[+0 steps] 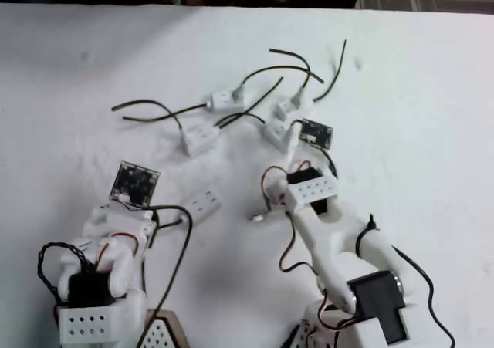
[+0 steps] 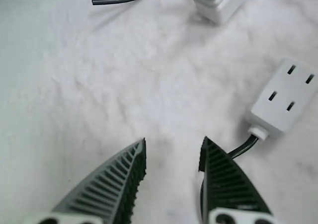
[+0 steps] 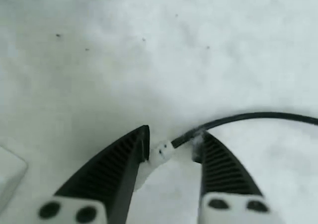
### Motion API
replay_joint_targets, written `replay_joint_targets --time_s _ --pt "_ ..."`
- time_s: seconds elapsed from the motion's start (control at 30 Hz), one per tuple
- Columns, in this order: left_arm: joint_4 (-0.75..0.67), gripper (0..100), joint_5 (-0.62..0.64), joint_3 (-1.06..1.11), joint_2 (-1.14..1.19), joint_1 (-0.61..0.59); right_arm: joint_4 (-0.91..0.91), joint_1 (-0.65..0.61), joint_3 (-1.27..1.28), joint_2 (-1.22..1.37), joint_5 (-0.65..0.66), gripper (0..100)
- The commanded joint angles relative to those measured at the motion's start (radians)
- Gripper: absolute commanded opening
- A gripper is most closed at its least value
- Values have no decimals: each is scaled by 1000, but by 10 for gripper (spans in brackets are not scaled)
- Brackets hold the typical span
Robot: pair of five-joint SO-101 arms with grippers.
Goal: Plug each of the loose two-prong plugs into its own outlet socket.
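Note:
In the left wrist view my left gripper [image 2: 171, 147] stands open over bare table, nothing between its fingers. Just beside it lies a white outlet socket [image 2: 285, 100] with empty slots and a short black cord; in the high view the same socket [image 1: 202, 203] lies between the two arms. My right gripper [image 3: 171, 144] is open with a small white plug [image 3: 161, 152] lying between its fingers, its black cord [image 3: 248, 117] trailing off past one fingertip. In the high view my right gripper [image 1: 289, 132] sits among a cluster of white plugs and sockets [image 1: 199, 138].
Several white plug and socket pieces with black cords [image 1: 226, 99] lie scattered at the table's middle back. Another white block [image 2: 218, 0] lies ahead of the left gripper. A white corner [image 3: 7, 172] lies beside the right gripper. The table's left and far right are open white surface.

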Motion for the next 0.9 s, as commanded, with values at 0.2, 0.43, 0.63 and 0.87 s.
replay_joint_targets --time_s 0.2,0.43,0.63,0.87 --pt "-5 185 -9 -3 -8 -8 119 61 -118 -8 313 16" --pt "-5 185 -9 -3 -8 -8 298 102 -253 -8 872 17" --pt "-5 185 -9 -2 -8 -5 394 93 -339 -8 1148 17" --pt "-5 185 -9 -2 -8 -5 389 64 -338 -2 1514 18"
